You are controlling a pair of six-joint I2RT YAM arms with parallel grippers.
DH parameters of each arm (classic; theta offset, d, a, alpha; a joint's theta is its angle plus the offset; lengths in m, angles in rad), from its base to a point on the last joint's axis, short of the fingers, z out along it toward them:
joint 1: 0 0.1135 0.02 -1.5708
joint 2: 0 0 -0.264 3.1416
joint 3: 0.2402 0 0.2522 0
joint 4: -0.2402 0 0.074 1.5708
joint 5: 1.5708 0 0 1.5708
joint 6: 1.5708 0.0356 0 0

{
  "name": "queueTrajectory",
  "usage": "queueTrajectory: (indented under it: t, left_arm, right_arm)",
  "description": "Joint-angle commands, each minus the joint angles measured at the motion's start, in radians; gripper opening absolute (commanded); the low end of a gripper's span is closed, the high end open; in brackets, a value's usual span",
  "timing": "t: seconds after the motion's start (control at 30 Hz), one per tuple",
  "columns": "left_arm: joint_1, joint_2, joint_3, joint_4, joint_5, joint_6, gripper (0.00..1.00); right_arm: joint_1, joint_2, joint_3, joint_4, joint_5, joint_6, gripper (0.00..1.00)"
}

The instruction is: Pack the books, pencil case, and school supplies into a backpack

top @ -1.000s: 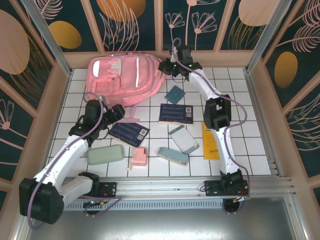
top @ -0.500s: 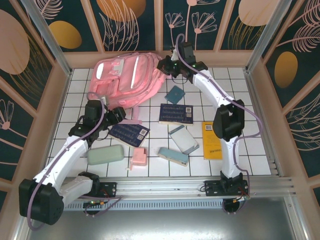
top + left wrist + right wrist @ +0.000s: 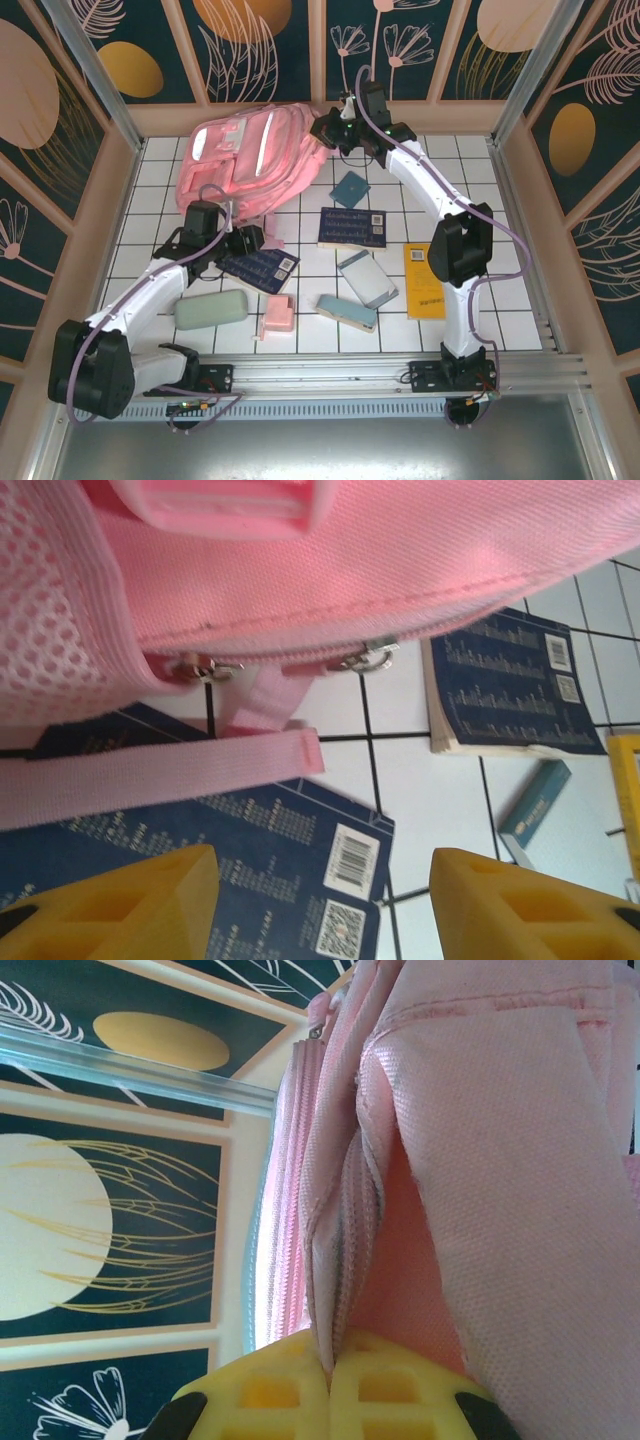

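Pinching with the right gripper (image 3: 330, 1380), held a fold of the backpack (image 3: 245, 165) at its right edge, far-left on the table (image 3: 500, 290). Hung the left gripper (image 3: 320, 895), spread, over a navy book (image 3: 270, 845) beneath a strap (image 3: 150, 775), seemingly gripping nothing.

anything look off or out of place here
One thing: a pink strap of the backpack lies across the near-left navy book, just ahead of the open left claw, so it could snag a pick. The right claw pinches the backpack's edge fabric, bunching it. Nothing spilled or damaged.
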Motion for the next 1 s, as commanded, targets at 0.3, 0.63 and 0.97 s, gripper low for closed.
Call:
queueTrajectory:
  t: [0.3,0.63,0.97]
  left_arm:
    - [-0.004,0.051,-0.065,0.333,-0.075,0.047,0.58]
    - [-0.004,0.120,-0.057,0.389,-0.060,0.020,0.56]
    - [-0.004,0.155,-0.066,0.510,-0.055,-0.093,0.45]
  right_arm:
    - [0.014,-0.105,0.003,0.167,-0.122,0.121,0.00]
    - [0.016,-0.104,-0.003,0.203,-0.151,0.171,0.00]
    - [0.027,-0.122,-0.041,0.244,-0.150,0.209,0.00]
